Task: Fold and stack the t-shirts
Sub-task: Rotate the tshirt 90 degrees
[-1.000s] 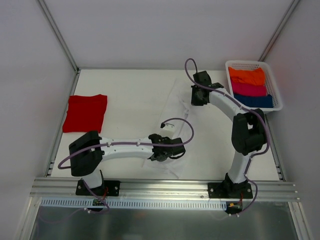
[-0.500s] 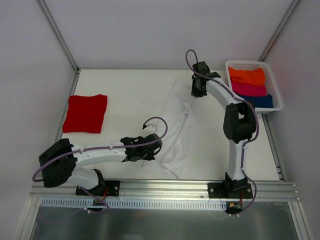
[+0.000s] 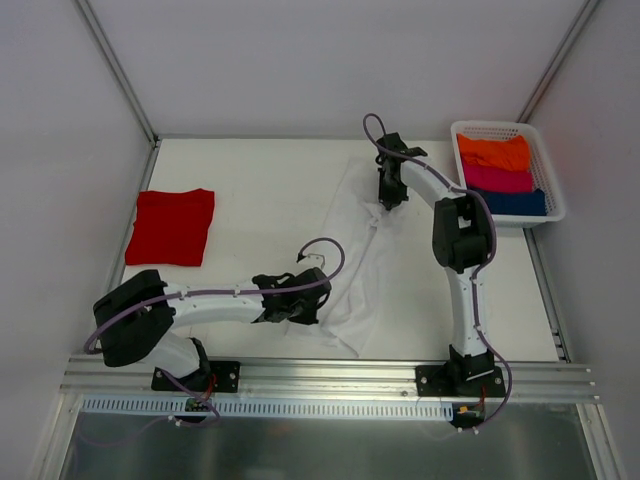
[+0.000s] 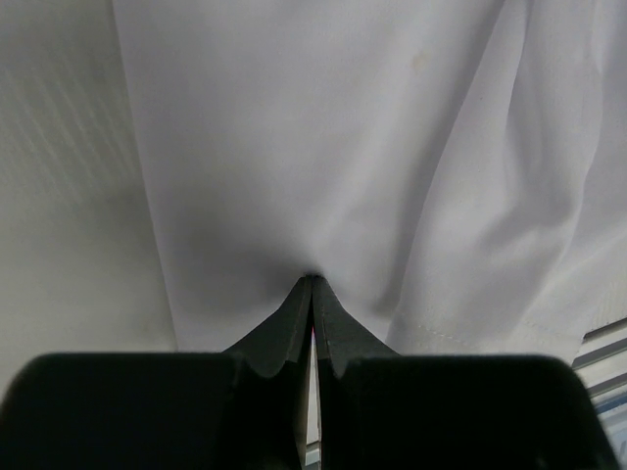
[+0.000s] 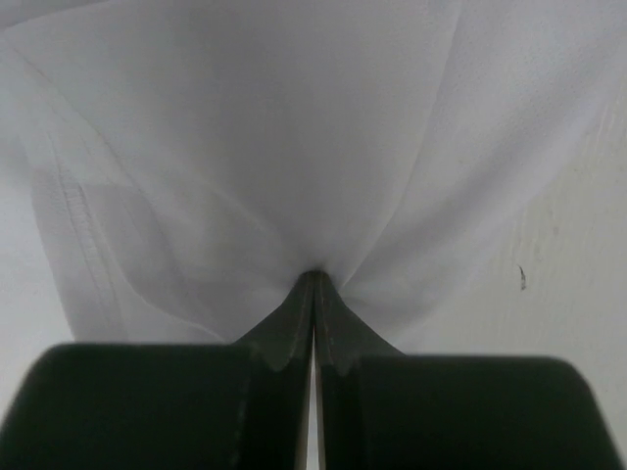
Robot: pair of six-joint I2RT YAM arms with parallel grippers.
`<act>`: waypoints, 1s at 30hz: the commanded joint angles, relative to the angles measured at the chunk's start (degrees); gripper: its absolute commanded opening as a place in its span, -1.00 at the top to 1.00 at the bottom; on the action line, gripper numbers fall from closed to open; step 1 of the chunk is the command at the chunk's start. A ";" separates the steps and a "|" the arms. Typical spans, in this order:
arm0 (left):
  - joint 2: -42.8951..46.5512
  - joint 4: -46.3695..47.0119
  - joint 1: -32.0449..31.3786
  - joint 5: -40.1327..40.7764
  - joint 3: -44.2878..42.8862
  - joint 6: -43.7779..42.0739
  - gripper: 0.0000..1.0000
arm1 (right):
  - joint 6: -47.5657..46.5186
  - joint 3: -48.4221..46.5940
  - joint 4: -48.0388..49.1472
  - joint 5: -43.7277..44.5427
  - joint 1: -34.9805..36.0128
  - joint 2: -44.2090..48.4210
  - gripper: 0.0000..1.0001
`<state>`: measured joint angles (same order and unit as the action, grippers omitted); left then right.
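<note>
The white t-shirt [image 3: 350, 250] lies in a long narrow band from the far middle of the table toward the near edge. My left gripper [image 3: 318, 308] is shut on its near part; in the left wrist view [image 4: 313, 278] the cloth [image 4: 323, 147] bunches at the closed tips. My right gripper [image 3: 384, 203] is shut on its far end; in the right wrist view [image 5: 314, 275] the thin cloth [image 5: 274, 147] fans from the tips. The red t-shirt [image 3: 170, 227] lies folded flat at the far left, away from both grippers.
A white basket [image 3: 545, 160] at the far right holds folded orange, pink and blue cloths. Metal rails run along the table's near edge [image 3: 330, 375] and left side.
The left gripper swung left with the shirt's near part, then came back a little to the right. The right gripper stayed near the far middle of the table. The white shirt stayed narrow.
</note>
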<state>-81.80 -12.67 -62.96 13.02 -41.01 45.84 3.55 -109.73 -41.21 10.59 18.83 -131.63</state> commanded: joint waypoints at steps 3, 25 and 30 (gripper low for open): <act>-3.54 3.43 -1.20 -3.70 -1.79 1.70 1.00 | -0.04 -4.96 -2.47 -2.85 0.07 -2.83 0.99; -9.35 7.66 -2.70 -2.23 -11.19 1.09 1.00 | -3.02 -8.69 7.61 -13.76 0.42 -3.39 0.91; -3.64 0.81 -2.70 4.64 -13.03 -2.24 1.00 | -5.57 4.52 14.32 -14.37 0.94 12.34 0.56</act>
<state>-90.56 -7.70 -65.28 11.16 -51.16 46.87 0.91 -108.22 -31.77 -2.70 19.09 -130.72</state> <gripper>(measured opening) 0.004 0.196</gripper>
